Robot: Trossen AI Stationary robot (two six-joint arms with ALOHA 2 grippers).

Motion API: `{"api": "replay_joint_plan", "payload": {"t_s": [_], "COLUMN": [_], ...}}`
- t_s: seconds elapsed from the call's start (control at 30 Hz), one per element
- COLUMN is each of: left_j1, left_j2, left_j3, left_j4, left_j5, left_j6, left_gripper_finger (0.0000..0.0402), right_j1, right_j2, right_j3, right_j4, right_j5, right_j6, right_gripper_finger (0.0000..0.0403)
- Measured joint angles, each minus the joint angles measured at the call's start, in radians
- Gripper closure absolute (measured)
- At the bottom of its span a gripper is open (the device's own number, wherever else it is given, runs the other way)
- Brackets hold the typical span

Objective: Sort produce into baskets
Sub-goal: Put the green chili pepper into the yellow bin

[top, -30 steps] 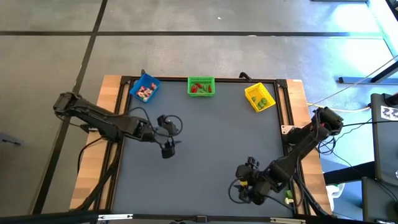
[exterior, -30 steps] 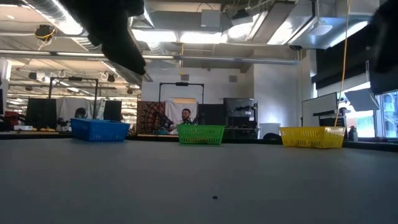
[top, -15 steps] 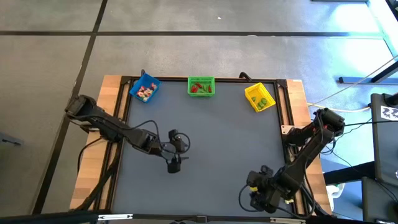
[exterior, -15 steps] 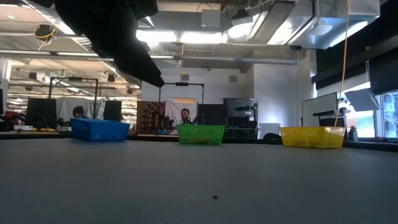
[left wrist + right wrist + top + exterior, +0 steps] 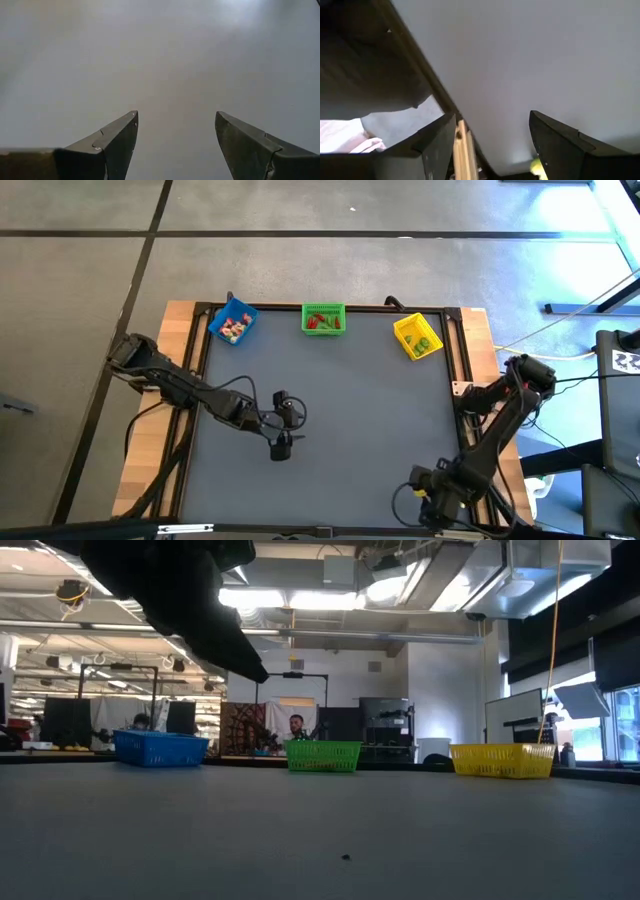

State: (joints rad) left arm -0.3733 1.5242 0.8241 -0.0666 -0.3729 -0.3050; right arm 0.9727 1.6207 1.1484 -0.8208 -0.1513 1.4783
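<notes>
- Though the table centre is bare, most of the produce (image 5: pixel 234 329) already lies in the baskets (image 5: pixel 323 319) at the frame's top.
- Left gripper (image 5: pixel 282 442), mid-frame, is spread and empty, nearer them.
- Right gripper (image 5: pixel 432 502), lower right, spread, grasps nothing.

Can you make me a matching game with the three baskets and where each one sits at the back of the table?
Seen from above.
Things:
1. blue basket
2. green basket
3. yellow basket

Places:
A. middle of the back edge
B. back corner on the right arm's side
C. back corner on the left arm's side

Pairs: 1-C, 2-A, 3-B
</notes>
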Motion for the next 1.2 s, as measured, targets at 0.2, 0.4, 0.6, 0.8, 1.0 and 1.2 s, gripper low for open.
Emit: {"api": "replay_joint_plan", "payload": {"t_s": [0.2, 0.4, 0.6, 0.8, 1.0, 1.2], "left_j1": [0.001, 0.001, 0.0, 0.001, 0.001, 0.001], "left_j2": [0.0, 0.0, 0.0, 0.006, 0.022, 0.051], "left_j3": [0.0, 0.0, 0.0, 0.0, 0.0, 0.0], "left_j4": [0.0, 0.0, 0.0, -0.003, 0.002, -0.004], "left_j5": [-0.006, -0.013, -0.014, -0.017, -0.021, -0.039], "left_j6": [0.01, 0.017, 0.019, 0.02, 0.024, 0.019], "left_gripper_finger": [0.0141, 0.0141, 0.0141, 0.0141, 0.0141, 0.0141], "right_j1": [0.073, 0.141, 0.175, 0.165, 0.157, 0.155], "right_j2": [0.0, 0.0, 0.0, 0.0, 0.001, 0.0], "right_j3": [0.0, 0.0, -0.045, -0.126, -0.186, -0.227], "right_j4": [0.016, -0.09, -0.119, -0.121, -0.083, -0.059], "right_j5": [-0.015, -0.051, -0.078, -0.115, -0.169, -0.199], "right_j6": [0.067, 0.091, 0.047, 0.057, 0.057, 0.055], "right_gripper_finger": [0.015, 0.015, 0.015, 0.015, 0.015, 0.015]}}
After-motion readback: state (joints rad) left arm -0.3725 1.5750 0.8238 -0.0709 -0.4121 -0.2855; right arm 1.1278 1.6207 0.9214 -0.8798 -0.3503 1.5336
